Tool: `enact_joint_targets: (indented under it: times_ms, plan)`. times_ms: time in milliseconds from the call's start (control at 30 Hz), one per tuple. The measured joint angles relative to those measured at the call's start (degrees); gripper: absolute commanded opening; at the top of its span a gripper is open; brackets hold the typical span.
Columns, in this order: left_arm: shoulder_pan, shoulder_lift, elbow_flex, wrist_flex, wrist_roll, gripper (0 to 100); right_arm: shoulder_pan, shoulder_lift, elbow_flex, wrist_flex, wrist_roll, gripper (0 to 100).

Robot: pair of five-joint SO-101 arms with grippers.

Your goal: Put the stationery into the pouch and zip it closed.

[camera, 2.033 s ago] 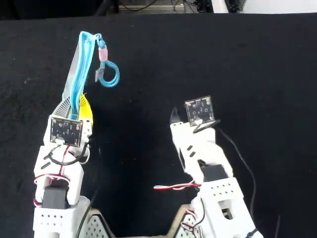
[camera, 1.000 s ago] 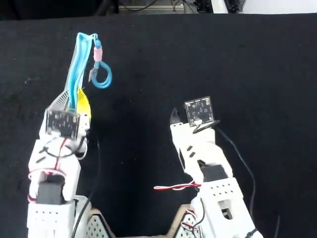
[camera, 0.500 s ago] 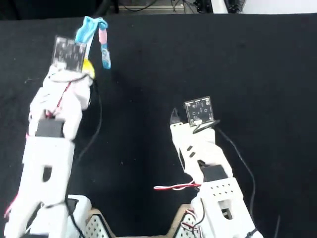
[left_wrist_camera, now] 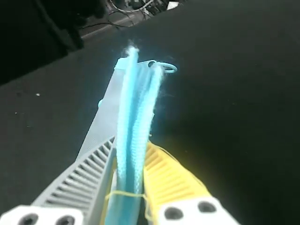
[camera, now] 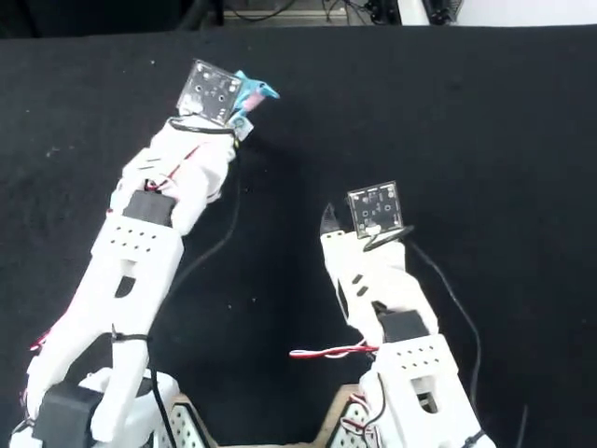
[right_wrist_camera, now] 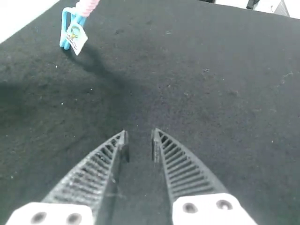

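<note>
Now L gripper (left_wrist_camera: pixel 130 143) pinches pouch (left_wrist_camera: pixel 133 93); R gripper (right_wrist_camera: pixel 139 145) fingers apart; tag (right_wrist_camera: pixel 75 35) print unreadable.

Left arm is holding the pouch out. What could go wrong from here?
The left tool pinches the pouch only at one end, so it may slip or twist. Its pull tag dangles loose and could swing away from the right tool, which sits apart.

Black cloth-covered table (camera: pixel 485 140), dark cables (camera: pixel 280 11) along its far edge, bright white surface (camera: pixel 522 9) beyond one corner
</note>
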Motion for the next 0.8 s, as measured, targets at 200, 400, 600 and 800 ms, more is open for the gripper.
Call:
enact_joint_targets:
  times_ms: [200,400,600,800]
  plan:
    - [3.96,0.0,3.34,0.0,0.0,3,0.0,0.0,0.0,0.0,0.0,8.9]
    - [6.15,0.26,3.96,0.0,0.0,15,0.0,0.0,0.0,0.0,0.0,8.9]
    - [6.42,0.26,4.04,0.0,10.29,18,0.0,0.0,0.0,0.0,0.0,8.9]
    - [6.42,-0.18,3.52,2.55,13.19,18,0.0,0.0,0.0,0.0,0.0,8.9]
